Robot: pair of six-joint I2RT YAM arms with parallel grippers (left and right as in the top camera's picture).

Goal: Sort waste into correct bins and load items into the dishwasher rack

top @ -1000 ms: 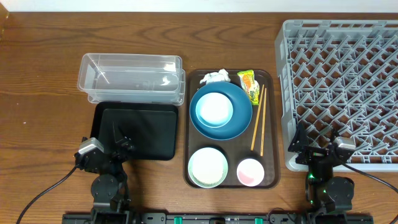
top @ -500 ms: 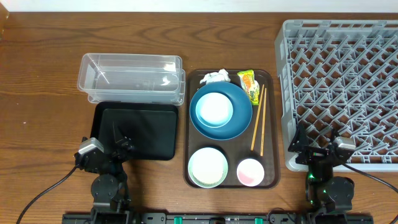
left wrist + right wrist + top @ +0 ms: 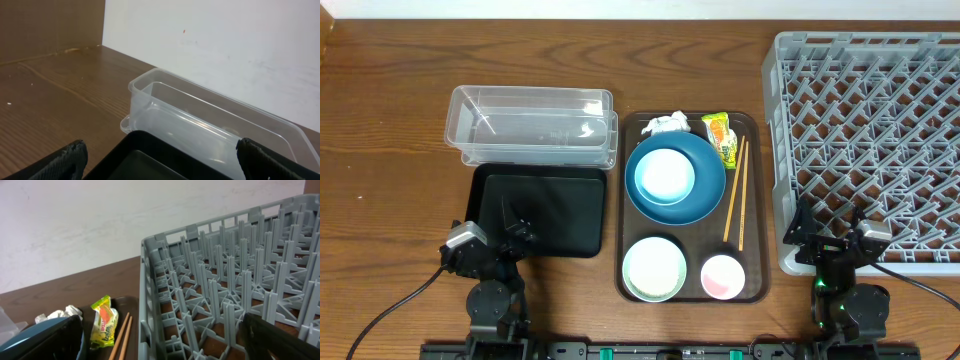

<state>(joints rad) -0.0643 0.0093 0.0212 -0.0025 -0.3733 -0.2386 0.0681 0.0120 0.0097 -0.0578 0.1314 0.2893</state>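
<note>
On the brown serving tray (image 3: 756, 220) lie a crumpled tissue (image 3: 665, 124), a yellow-green wrapper (image 3: 721, 137) and chopsticks (image 3: 735, 195). Also on it are a dark-blue plate (image 3: 708, 200) carrying a pale-blue bowl (image 3: 665, 175), a green-rimmed white bowl (image 3: 654, 268) and a pink cup (image 3: 723, 276). The clear tub (image 3: 530, 125) and black tray (image 3: 540, 210) sit to the left, the grey rack (image 3: 870, 140) to the right. My left gripper (image 3: 492, 238) (image 3: 162, 162) is open at the black tray's near edge. My right gripper (image 3: 835, 240) (image 3: 162, 340) is open at the rack's near-left corner. Both are empty.
The right wrist view shows the rack's wall (image 3: 150, 295) close ahead, with the wrapper (image 3: 103, 325) and chopsticks (image 3: 122, 337) to its left. The left wrist view looks over the black tray (image 3: 145, 150) to the tub (image 3: 200, 125). A white wall stands behind the table.
</note>
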